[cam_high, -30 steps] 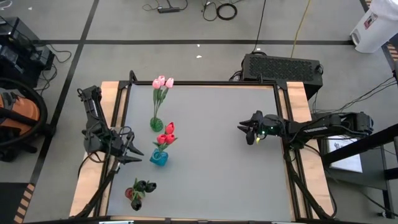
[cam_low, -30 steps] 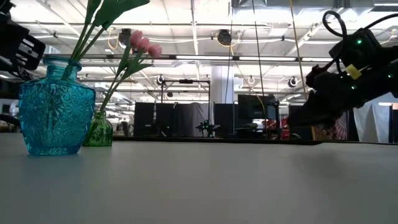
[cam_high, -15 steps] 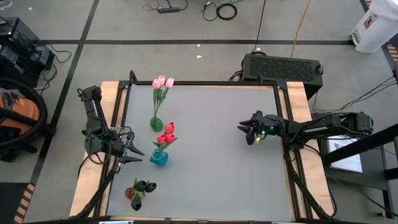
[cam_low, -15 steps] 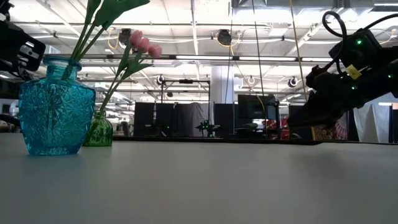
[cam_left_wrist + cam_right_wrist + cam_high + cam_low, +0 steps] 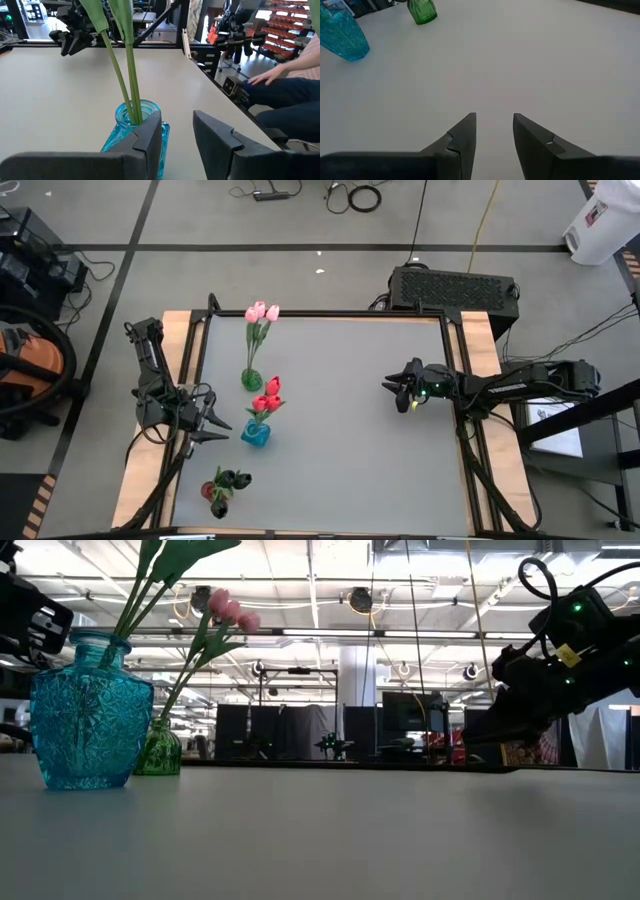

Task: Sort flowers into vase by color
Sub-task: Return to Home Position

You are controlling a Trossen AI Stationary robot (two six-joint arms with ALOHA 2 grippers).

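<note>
Three vases stand on the grey table's left half. A green vase [image 5: 250, 380] holds pink flowers [image 5: 262, 312]. A blue vase [image 5: 255, 434] holds red flowers [image 5: 268, 390], their green stems [image 5: 127, 75] standing in its mouth. A dark red vase [image 5: 217, 498] near the front edge holds black flowers [image 5: 232, 479]. My left gripper [image 5: 222, 432] is open just left of the blue vase [image 5: 135, 132], with nothing between its fingers. My right gripper [image 5: 390, 388] hangs open over the bare table at the right, also seen from its wrist [image 5: 495, 117].
The table's middle and right [image 5: 350, 440] are bare grey surface inside a wooden frame [image 5: 480, 340]. A seated person's hand [image 5: 265, 77] and legs show beyond the table's edge in the left wrist view. A black box [image 5: 455, 288] sits behind the far edge.
</note>
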